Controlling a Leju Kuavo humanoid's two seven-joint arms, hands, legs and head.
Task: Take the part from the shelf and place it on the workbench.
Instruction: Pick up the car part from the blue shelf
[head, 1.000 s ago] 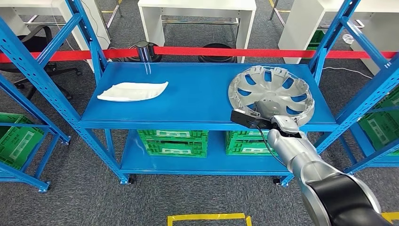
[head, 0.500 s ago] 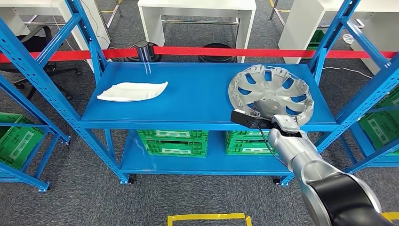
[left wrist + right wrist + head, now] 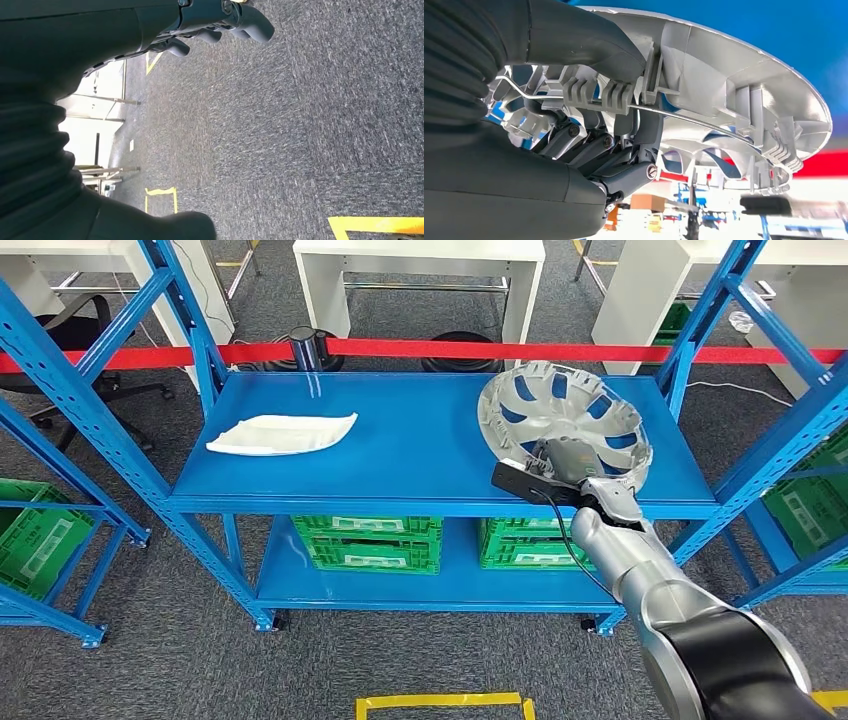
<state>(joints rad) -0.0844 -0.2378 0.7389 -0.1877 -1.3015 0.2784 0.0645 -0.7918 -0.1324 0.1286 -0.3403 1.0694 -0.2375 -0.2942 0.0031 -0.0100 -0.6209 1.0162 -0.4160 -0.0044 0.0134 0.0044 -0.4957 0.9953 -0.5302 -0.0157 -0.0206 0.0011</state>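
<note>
A silver wheel cover (image 3: 563, 420) is tilted up off the right end of the blue shelf's top board (image 3: 420, 440), its near rim raised. My right hand (image 3: 590, 483) grips that near rim from above. In the right wrist view the fingers reach over the ribbed inner rim of the wheel cover (image 3: 734, 95) and the thumb lies under it. My left hand (image 3: 220, 20) hangs over the grey carpet with its fingers loosely curled, holding nothing.
A white curved panel (image 3: 282, 433) lies on the left of the top board. Green crates (image 3: 370, 540) sit on the lower shelf. Blue uprights (image 3: 700, 340) flank the board, with a red barrier tape (image 3: 450, 350) and white tables behind. Yellow floor tape (image 3: 440, 705) lies nearer to me.
The wheel cover has been lifted a little, and shifted slightly back and left with my right hand on its rim.
</note>
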